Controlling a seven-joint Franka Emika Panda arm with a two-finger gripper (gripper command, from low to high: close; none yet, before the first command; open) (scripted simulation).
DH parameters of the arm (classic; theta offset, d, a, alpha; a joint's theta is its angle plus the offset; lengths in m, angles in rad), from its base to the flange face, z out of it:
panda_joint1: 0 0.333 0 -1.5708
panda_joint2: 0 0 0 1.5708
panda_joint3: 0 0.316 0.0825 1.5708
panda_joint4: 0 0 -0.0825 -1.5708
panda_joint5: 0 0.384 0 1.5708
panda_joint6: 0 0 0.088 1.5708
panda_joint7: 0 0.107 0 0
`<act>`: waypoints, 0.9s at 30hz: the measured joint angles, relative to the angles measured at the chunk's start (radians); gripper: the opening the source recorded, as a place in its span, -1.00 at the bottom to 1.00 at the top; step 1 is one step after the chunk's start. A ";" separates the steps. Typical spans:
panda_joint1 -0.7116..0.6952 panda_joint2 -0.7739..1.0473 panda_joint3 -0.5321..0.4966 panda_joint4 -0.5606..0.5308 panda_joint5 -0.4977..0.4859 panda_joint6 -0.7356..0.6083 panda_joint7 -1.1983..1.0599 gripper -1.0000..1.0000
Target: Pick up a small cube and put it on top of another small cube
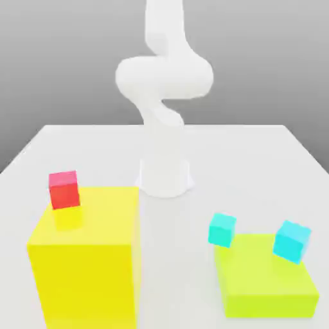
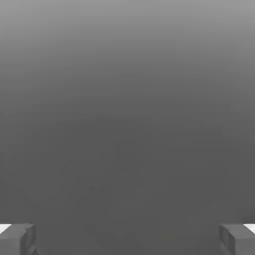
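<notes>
The small cubes are out of the hand view. In the hand view my gripper (image 2: 127, 240) is open, its two grey fingertips (image 2: 18, 239) standing far apart with nothing between them, facing a plain grey background. In the exterior view the white arm (image 1: 164, 83) rises from its base (image 1: 165, 177) at the back middle of the table and runs up past the picture's edge.
A red cube (image 1: 64, 189) sits on the back corner of a big yellow block (image 1: 87, 257) at the exterior view's left. At its right, two cyan cubes (image 1: 222, 230) (image 1: 292, 241) rest on a low lime slab (image 1: 263, 283). The white table (image 1: 257, 160) extends behind them.
</notes>
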 joint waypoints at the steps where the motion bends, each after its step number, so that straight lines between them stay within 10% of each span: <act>1: -0.006 0.027 -0.016 -0.006 0.001 0.012 -0.004 0.00; 27: -0.343 0.817 -0.442 -0.534 0.069 0.462 -0.050 0.00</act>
